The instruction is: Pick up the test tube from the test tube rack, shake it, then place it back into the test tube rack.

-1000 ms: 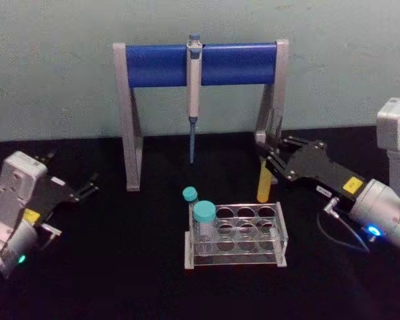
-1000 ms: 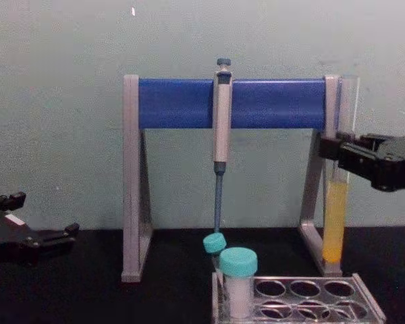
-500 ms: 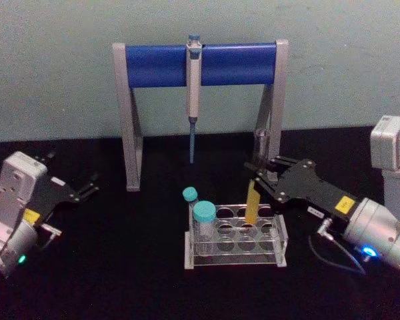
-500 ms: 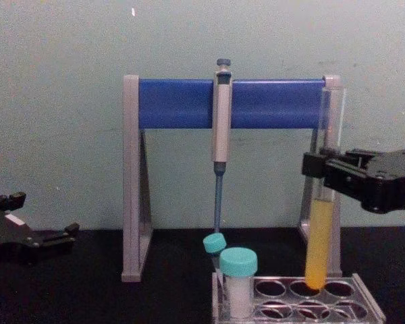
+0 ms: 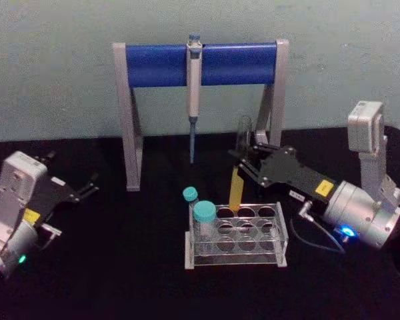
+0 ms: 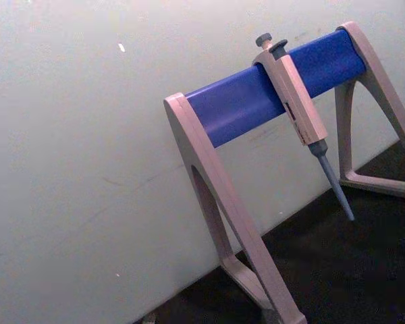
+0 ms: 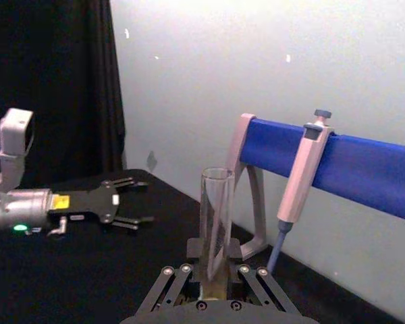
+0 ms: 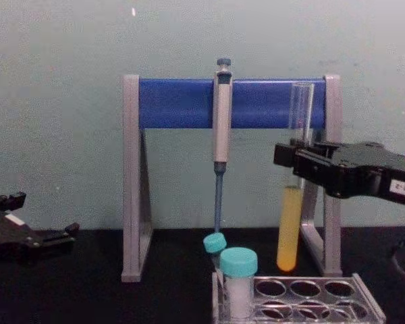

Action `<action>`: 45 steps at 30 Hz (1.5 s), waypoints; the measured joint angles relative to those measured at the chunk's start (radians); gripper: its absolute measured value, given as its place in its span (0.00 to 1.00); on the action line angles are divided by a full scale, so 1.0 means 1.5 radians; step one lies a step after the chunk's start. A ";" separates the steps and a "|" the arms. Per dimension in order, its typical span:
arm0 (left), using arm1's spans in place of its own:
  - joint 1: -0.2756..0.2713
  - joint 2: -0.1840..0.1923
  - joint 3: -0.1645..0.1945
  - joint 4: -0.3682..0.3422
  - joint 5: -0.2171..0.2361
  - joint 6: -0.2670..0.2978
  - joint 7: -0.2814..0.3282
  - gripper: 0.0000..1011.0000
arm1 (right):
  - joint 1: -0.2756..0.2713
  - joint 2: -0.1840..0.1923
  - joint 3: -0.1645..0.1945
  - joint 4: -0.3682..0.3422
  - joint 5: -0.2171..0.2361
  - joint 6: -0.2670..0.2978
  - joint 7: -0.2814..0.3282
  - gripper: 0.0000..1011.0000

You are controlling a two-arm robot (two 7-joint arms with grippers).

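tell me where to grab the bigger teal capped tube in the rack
Probably by its teal cap, coming straight down: the tube stands upright in the test tube rack with its upper part clear, and a second capped tube sits close behind. The open left tool is free; the right tool holds the test tube up by the rack's back edge.

In the chest view the bottom edge cuts off the lower part of the test tube rack [image 8: 304,291] and the left edge crops the left gripper [image 8: 46,217], while the right gripper [image 8: 295,160] covers a band of the test tube [image 8: 290,229], whose yellow part seems hidden behind that gripper's body in the right wrist view
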 joint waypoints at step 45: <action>0.000 0.000 0.000 0.000 0.000 0.000 0.000 1.00 | 0.003 0.004 0.030 0.014 -0.008 -0.007 -0.028 0.22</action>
